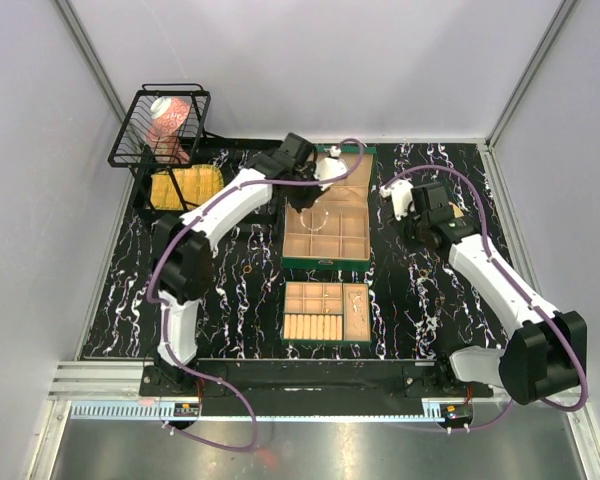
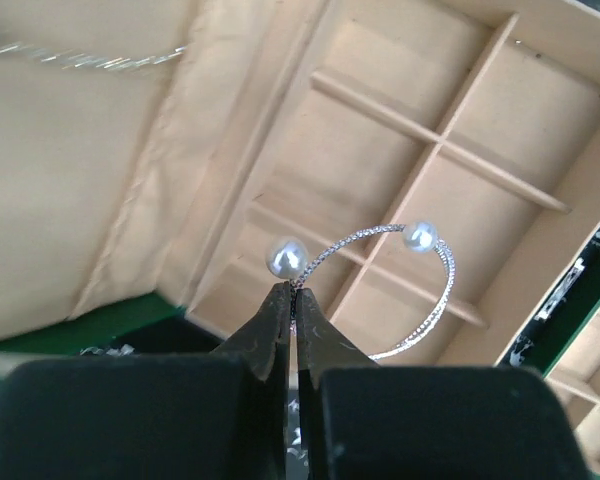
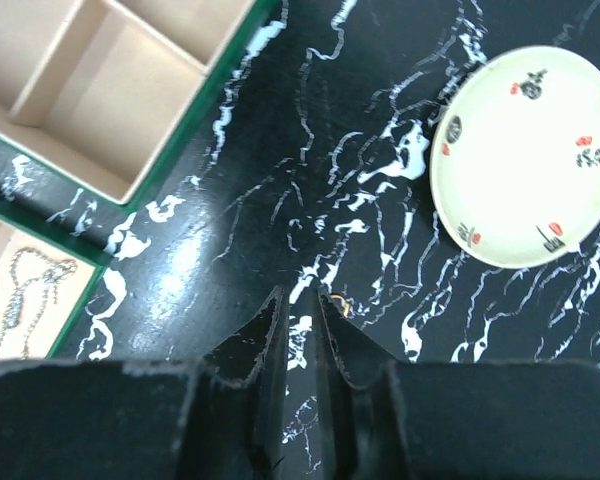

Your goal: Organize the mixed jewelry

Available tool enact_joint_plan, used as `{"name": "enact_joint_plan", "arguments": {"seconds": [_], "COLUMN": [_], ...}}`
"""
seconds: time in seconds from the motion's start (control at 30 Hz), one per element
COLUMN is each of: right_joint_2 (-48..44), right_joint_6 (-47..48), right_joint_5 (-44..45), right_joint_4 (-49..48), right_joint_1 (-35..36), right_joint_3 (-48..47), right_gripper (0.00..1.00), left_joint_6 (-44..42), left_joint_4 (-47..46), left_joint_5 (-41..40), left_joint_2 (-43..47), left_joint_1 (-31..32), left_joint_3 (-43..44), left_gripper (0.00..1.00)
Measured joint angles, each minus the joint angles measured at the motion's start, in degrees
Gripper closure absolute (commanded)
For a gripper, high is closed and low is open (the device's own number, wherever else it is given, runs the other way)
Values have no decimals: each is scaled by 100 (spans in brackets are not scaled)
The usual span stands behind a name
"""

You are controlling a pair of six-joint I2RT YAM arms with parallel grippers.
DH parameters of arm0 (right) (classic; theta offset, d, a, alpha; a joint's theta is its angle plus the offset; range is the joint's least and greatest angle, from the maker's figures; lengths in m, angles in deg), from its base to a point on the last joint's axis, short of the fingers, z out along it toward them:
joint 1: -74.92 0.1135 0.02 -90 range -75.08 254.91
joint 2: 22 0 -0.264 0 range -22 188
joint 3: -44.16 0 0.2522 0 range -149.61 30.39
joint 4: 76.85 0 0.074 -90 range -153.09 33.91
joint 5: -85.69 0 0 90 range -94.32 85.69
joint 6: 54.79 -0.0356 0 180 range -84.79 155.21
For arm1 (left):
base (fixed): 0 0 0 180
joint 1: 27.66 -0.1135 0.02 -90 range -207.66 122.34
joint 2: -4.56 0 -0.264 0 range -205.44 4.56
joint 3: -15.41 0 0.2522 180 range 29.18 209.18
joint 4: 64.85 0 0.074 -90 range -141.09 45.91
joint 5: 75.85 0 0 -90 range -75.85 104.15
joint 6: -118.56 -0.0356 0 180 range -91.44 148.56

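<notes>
Left gripper [image 2: 292,290]: pinching pearl-tipped bangle [image 2: 421,236] above green box [image 2: 435,150] dividers.
Right gripper [image 3: 300,297]: narrowly spread over black marbled table [image 3: 280,170]; plate [image 3: 525,150] rim well apart.

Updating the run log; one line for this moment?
left gripper: shut on bangle, over green box | right gripper: slightly open, well above table

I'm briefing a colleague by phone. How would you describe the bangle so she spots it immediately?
Start at the open-lidded green box in the middle; the left gripper hangs over its beige compartments. Pinched in its shut jaws is the bangle, a thin sparkling open hoop set apart by a white pearl at each end.
</notes>
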Motion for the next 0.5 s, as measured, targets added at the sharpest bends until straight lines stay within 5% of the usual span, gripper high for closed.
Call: {"name": "enact_joint_plan", "arguments": {"seconds": [0.5], "right_joint_2": [-221], "right_joint_6": [-83], "right_joint_5": [-13], "right_joint_4": [-46], "right_joint_1": [-693], "right_joint_3": [26], "right_gripper": [80], "left_joint_6": [133], "left_joint_4": [-428], "left_joint_5": [-175], "left_joint_2": [-678], "left_joint_1": [680], "left_joint_3": [-345], "left_gripper": [100]}}
